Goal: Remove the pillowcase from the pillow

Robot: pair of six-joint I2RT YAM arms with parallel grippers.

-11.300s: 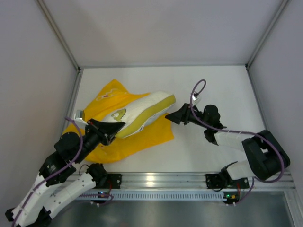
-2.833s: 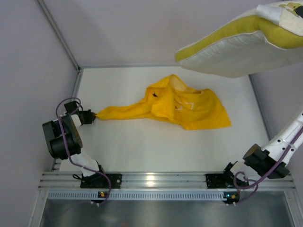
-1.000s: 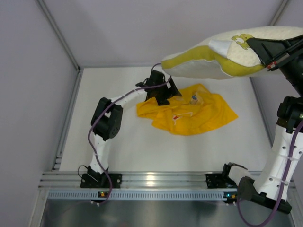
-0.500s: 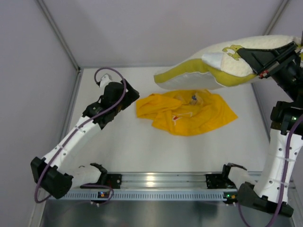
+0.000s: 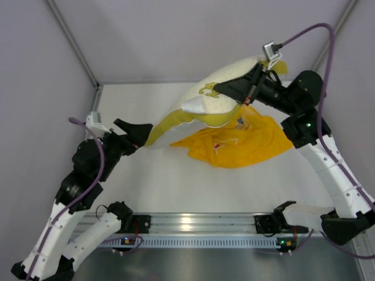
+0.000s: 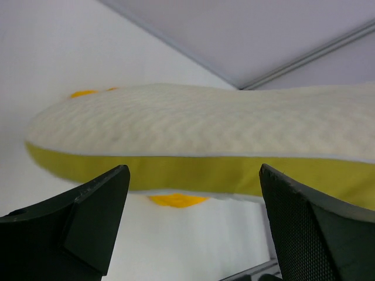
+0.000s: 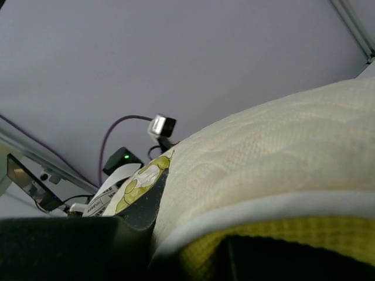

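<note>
Clamped shut with the right gripper [image 5: 231,92] on the raised end of the pillow [image 5: 202,104], one dark finger [image 7: 137,211] flat on the quilted cream face just beside the small emblem [image 5: 208,89]. Hanging clear of the table [image 5: 176,187], slanting down and away from that gripper toward the left gripper [image 5: 139,133]. Spread wide at that end, left fingers [image 6: 88,216] with the pillow lying across ahead of both tips in the wrist view; cannot tell whether touching it. Below the right gripper, crumpled on the table and free of the pillow, the yellow pillowcase [image 5: 246,143]. From the left wrist, only small yellow patches of it under the pillow's edge.
</note>
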